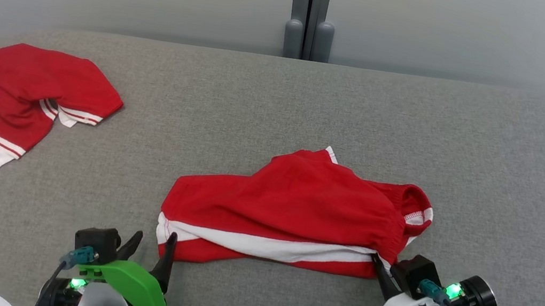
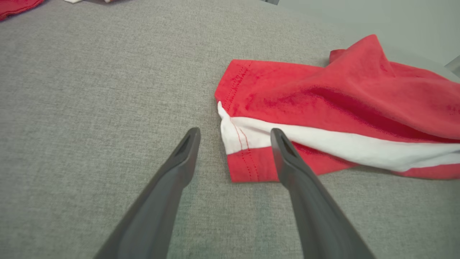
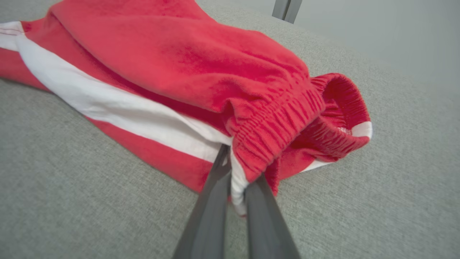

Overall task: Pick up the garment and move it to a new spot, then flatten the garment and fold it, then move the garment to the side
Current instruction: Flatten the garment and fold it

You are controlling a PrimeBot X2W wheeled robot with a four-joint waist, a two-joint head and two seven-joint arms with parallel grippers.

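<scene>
Red shorts (image 1: 292, 204) lie on a grey table (image 1: 281, 95), the right gripper (image 3: 239, 167) pinching their waistband edge, the left gripper (image 2: 234, 132) with fingers spread at the near left hem

The shorts (image 1: 297, 205) are red with a white stripe along the six o'clock edge and a white patch at the three o'clock waistband. The shirt (image 1: 6, 91) at nine o'clock is red with white, red-lined bands and a white panel. The table (image 1: 312, 105) is flecked grey. The left gripper (image 1: 154, 240) has a green shell, the right gripper (image 1: 378, 263) a white one; both are dark-fingered.
</scene>
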